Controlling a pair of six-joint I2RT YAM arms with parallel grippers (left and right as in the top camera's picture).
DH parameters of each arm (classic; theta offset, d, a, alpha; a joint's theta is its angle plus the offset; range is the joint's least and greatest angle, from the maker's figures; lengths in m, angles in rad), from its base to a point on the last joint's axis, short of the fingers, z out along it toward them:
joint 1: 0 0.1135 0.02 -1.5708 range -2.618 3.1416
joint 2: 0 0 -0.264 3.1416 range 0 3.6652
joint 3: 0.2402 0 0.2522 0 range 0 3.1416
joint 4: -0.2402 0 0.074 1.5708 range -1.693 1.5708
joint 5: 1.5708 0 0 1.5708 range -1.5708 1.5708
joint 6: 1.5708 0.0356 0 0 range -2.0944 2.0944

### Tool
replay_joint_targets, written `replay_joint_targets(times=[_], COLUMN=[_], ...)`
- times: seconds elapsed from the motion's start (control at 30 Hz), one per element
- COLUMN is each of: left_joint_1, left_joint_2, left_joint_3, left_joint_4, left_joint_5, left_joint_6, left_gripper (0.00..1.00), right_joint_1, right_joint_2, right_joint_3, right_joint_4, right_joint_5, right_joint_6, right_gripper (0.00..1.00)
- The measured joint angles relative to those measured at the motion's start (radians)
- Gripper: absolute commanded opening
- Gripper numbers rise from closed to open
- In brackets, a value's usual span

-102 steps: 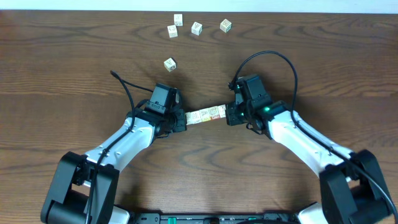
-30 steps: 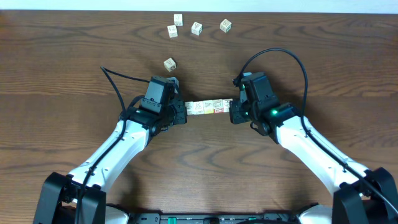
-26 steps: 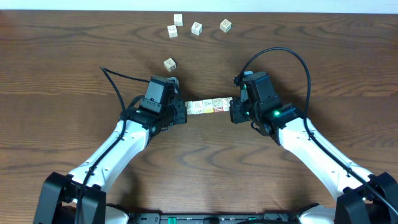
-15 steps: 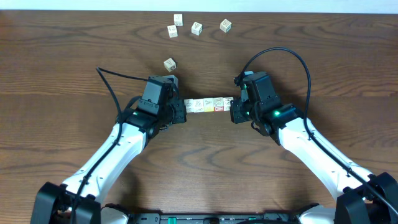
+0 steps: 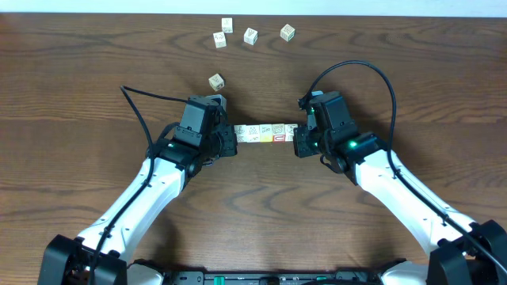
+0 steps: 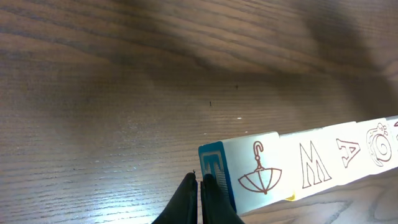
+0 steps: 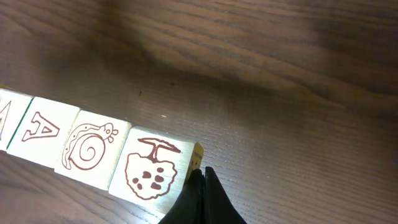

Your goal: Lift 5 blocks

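Five blocks in an end-to-end row (image 5: 265,133) (image 6: 298,165) (image 7: 93,146), mid-desk, squeezed between the two hands. Left hand (image 5: 233,136) (image 6: 200,186) has its fingers pressed together, tips against the blue end face beside the umbrella block. Right hand (image 5: 296,133) (image 7: 200,180) is also pressed together, tips against the end by the fruit block. Top faces read umbrella, W, A, snail, fruit. The row is off the desk (image 5: 79,95). Four loose blocks (image 5: 250,36) sit near the far edge. One single block (image 5: 215,81) lies just beyond the left hand.
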Motion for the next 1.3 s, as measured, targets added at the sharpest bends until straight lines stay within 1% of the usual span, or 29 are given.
replay_joint_targets(times=[1.3], left_joint_1=[0.000], left_joint_2=[-0.025], left_joint_3=[0.000], left_joint_4=[0.000], left_joint_5=[0.000], left_joint_6=[0.000], left_gripper=[0.08], right_joint_1=[0.000], right_joint_2=[-0.015], right_joint_3=[0.000], right_joint_4=[-0.009], right_joint_5=[0.000], right_joint_6=[0.000], right_gripper=[0.01])
